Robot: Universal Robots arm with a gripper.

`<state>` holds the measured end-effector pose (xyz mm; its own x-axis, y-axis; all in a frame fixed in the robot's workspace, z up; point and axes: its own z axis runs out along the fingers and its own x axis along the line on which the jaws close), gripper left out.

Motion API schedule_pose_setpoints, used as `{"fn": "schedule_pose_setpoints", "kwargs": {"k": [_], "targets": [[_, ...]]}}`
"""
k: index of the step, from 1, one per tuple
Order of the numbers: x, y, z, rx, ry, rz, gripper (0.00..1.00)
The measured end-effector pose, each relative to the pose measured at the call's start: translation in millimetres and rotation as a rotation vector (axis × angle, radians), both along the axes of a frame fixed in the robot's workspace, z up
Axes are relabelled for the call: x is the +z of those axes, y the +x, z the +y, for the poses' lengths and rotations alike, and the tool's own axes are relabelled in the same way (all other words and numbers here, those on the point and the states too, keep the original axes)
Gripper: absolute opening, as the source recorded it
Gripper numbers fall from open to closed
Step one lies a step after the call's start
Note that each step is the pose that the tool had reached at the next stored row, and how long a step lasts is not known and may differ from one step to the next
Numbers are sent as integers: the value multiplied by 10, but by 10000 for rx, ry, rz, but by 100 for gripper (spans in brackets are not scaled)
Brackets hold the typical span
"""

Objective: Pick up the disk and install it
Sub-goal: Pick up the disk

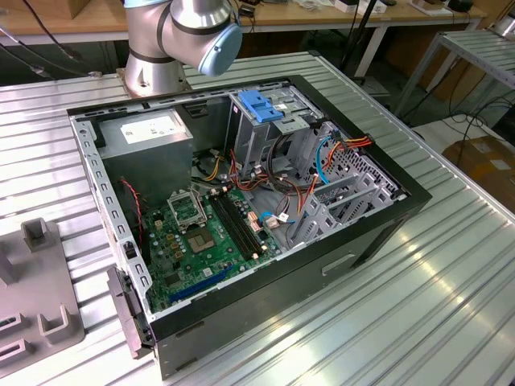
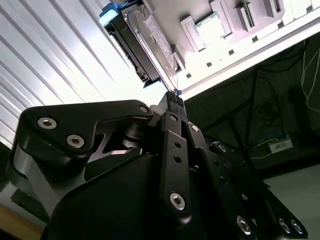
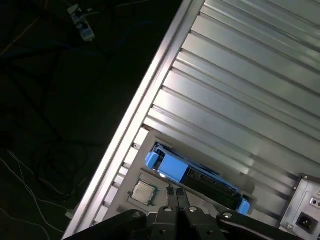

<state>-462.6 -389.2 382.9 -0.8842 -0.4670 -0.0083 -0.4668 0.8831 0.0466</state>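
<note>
Closest in both wrist views is the gripper. Its two black fingers are pressed together at the tips with nothing between them, so I take it as clenched and empty.

Just ahead of those tips is the disk. Its bright blue rail wraps the near end, runs along the side and ends in a small blue tab at the far end. The long axis runs crosswise to the line of the fingers, so the gripper faces the long side, not an end. In the second wrist view the disk seems to stand on its long edge, label face showing, on a pale grey holder plate. The angle is steep, so I would not swear to that. The tips look close to it but not touching. A small square processor chip sits on the same plate just beside the fingers.

Beyond the plate runs the ribbed aluminium table.

Farthest off, the open computer case fills the middle of the exterior view. Its drive cage, capped by a blue latch, sits at upper centre, with the arm's base at the upper left.
</note>
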Motion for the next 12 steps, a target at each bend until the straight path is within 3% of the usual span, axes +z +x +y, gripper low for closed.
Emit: {"fn": "schedule_pose_setpoints", "kwargs": {"k": [6, 12], "targets": [[0, 0, 0, 1617, -1, 1, 10], [0, 0, 0, 2734, 0, 1, 10]]}}
